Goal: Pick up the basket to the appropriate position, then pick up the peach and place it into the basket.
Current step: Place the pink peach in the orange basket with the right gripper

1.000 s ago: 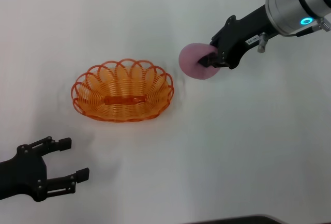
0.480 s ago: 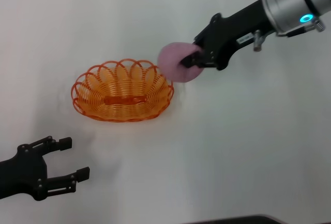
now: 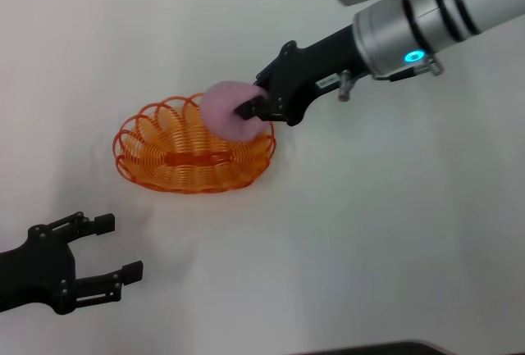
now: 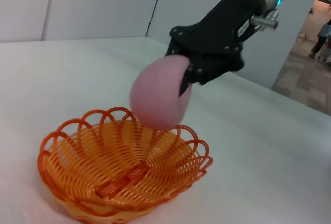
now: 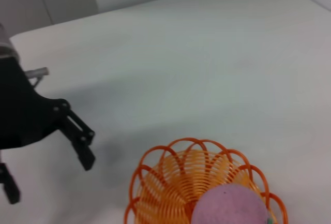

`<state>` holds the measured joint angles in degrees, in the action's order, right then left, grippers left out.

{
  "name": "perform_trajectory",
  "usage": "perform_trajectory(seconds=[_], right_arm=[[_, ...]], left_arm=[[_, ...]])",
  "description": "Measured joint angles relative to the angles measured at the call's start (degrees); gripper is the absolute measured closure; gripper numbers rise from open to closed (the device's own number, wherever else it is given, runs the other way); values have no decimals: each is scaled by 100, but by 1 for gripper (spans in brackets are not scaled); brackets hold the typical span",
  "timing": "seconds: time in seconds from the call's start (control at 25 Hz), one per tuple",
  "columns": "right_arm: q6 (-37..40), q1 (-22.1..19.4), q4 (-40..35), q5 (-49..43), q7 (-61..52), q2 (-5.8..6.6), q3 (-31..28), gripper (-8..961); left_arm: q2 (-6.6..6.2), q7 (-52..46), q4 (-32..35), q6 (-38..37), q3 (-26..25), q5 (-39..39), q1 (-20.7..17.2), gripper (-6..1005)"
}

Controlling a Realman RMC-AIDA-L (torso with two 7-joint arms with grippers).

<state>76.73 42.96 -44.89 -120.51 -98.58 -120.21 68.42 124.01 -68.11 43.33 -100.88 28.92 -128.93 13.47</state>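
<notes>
Jaws of the right gripper (image 3: 254, 109) clamp the peach (image 3: 230, 111) above the basket's (image 3: 156, 170) right rim on the white desk (image 3: 394, 224). Left gripper (image 3: 115, 250) rests apart near the front-left, jaws spread, empty.

The basket (image 3: 195, 147) is an oval of looped orange wire with a scalloped rim and a flat centre strip, sitting upright. The peach (image 3: 230, 110), round and pink, hangs above the basket's right rim, not touching its floor.
</notes>
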Motion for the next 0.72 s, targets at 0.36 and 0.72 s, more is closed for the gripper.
perform_trajectory(seconds=[0.36, 0.72], right_arm=[[-493, 286, 641, 126, 197, -18, 291, 837], [-542, 217, 748, 353, 581, -13, 614, 763]], left_arm=[[0, 3, 0, -3, -4, 18, -4, 110], [0, 7, 9, -4, -10, 8, -20, 111]])
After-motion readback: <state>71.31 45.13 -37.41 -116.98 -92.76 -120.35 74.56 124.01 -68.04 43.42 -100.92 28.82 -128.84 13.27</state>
